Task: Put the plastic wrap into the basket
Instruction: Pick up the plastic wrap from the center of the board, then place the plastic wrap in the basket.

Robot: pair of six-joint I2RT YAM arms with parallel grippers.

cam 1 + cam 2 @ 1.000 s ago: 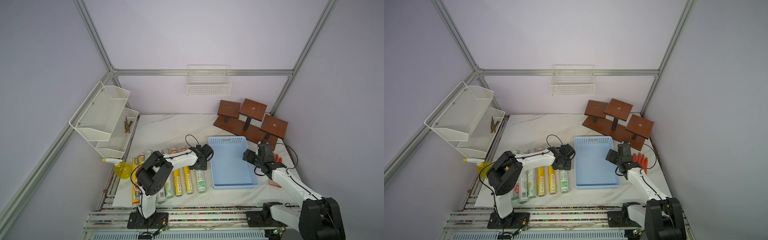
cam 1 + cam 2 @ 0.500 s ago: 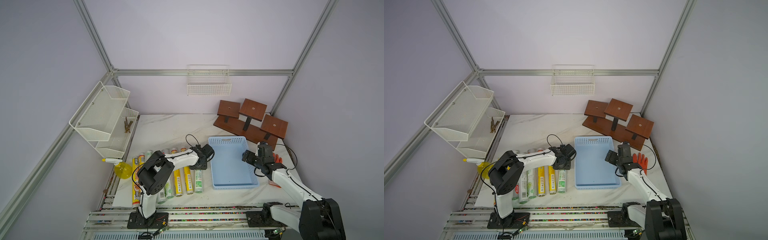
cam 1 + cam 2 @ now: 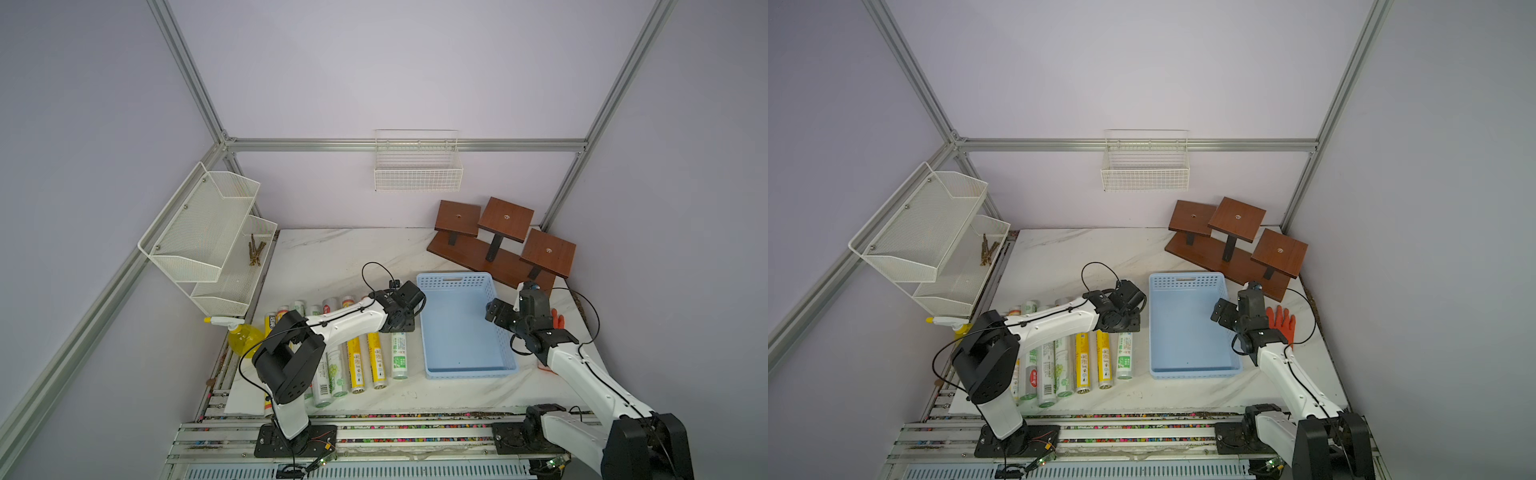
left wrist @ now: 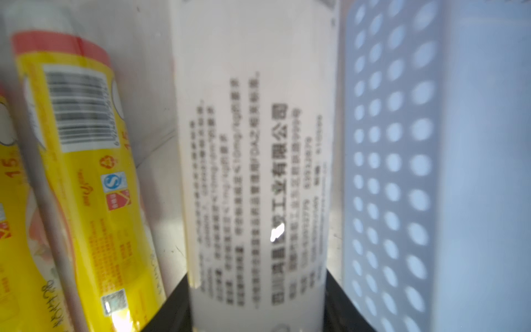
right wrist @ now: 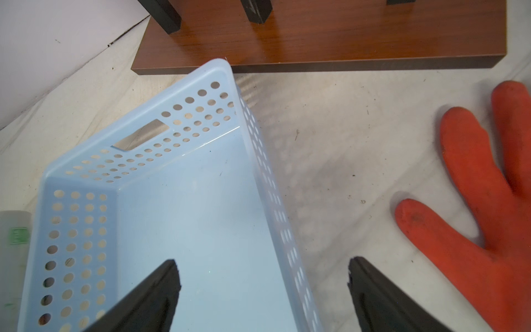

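Observation:
Several plastic wrap rolls (image 3: 357, 357), yellow and white, lie side by side left of the light-blue basket (image 3: 457, 277). My left gripper (image 3: 401, 328) is shut on the far half of the white roll (image 3: 1125, 351) nearest the basket. In the left wrist view the black jaws press both sides of that roll (image 4: 258, 143), with a yellow roll (image 4: 86, 172) on one side and the basket wall (image 4: 402, 143) on the other. My right gripper (image 5: 263, 260) is open and hangs over the basket's right wall (image 5: 267, 178). The basket holds nothing.
A yellow spray bottle (image 3: 241, 336) stands left of the rolls under the white mesh shelf (image 3: 208, 232). A wooden stepped stand (image 3: 503, 245) sits behind the basket. An orange glove (image 3: 1281, 322) lies right of it. A wire basket (image 3: 417, 170) hangs on the back wall.
My left gripper has closed onto the white roll next to the basket. My right gripper's jaws have spread wider over the basket's right wall.

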